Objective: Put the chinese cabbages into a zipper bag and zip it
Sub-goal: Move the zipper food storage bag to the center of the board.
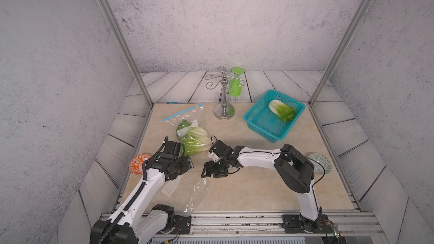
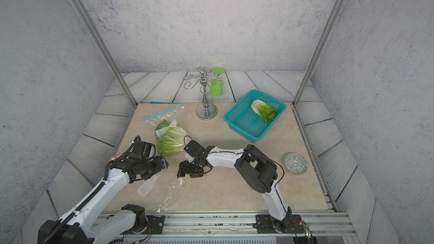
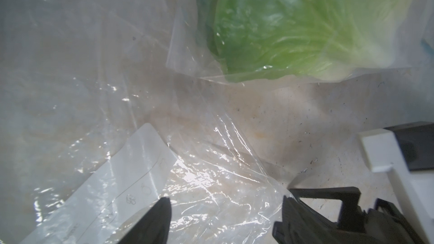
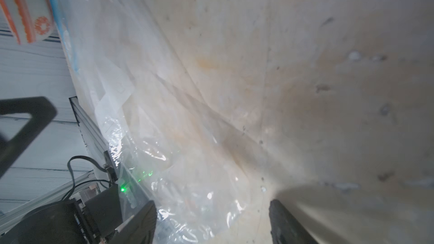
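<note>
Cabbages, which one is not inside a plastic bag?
The cabbage lying bare in the teal basket. The other cabbages lie inside the clear zipper bag with the blue strip, across the table from the basket.

2 cabbages (image 2: 172,142) in zipper bag (image 2: 164,116); 3rd cabbage (image 2: 264,111) in teal basket (image 2: 248,123), rt of cup stand (image 2: 206,111).

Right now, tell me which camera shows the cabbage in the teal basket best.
Both top views: the cabbage lies whole in the teal basket. Neither wrist view shows it; the left wrist shows only a bagged cabbage.
</note>
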